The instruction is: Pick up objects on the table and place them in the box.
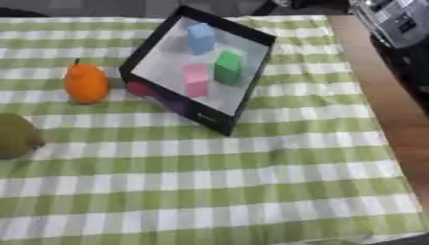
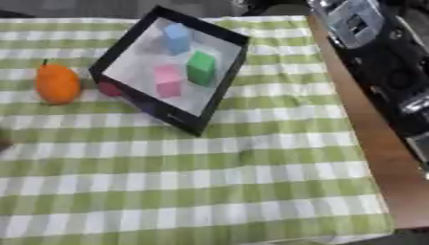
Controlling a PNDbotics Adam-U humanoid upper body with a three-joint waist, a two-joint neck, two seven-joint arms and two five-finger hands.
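A black-walled box (image 1: 249, 83) with a pale floor lies on the green-and-white checked cloth at the upper middle. Inside it stand a blue block (image 1: 200, 38), a green block (image 1: 227, 67) and a pink block (image 1: 195, 80). An orange fruit (image 1: 86, 83) with a dark stem sits on the cloth just left of the box. A small dark red thing (image 1: 138, 88) lies against the box's left wall. At the left edge rests a brownish-green round fruit (image 1: 16, 136), partly cut off. My right hand shows at the upper right in both views.
The cloth (image 1: 218, 191) covers a wooden table whose bare strip (image 1: 394, 110) runs along the right. My right arm, dark with grey parts (image 2: 368, 28), is held over the table's right side.
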